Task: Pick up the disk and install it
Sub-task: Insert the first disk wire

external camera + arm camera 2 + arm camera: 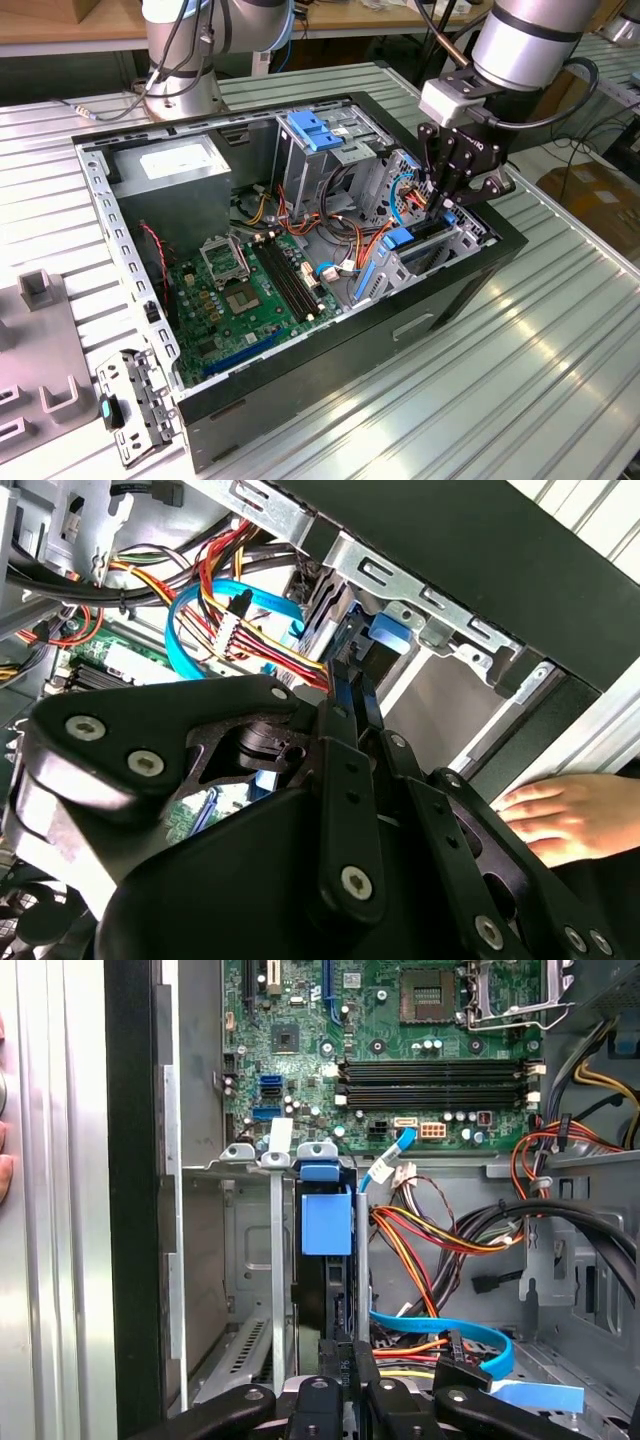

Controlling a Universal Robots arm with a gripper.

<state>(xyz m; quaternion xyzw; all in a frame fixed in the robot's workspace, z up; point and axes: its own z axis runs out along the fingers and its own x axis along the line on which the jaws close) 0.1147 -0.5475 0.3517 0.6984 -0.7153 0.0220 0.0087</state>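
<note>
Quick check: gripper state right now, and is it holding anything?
Black gripper: shut on the disk, a flat drive in a blue plastic carrier, standing edge-on in the metal bay.

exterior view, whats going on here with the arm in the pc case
A robot arm has its gripper down at the drive bay of an open computer case on a metal table. In both wrist views the fingers are closed on the thin edge of the disk, which stands upright in the bay slot with its blue carrier showing. A person's hand rests by the case's outer wall.
</note>
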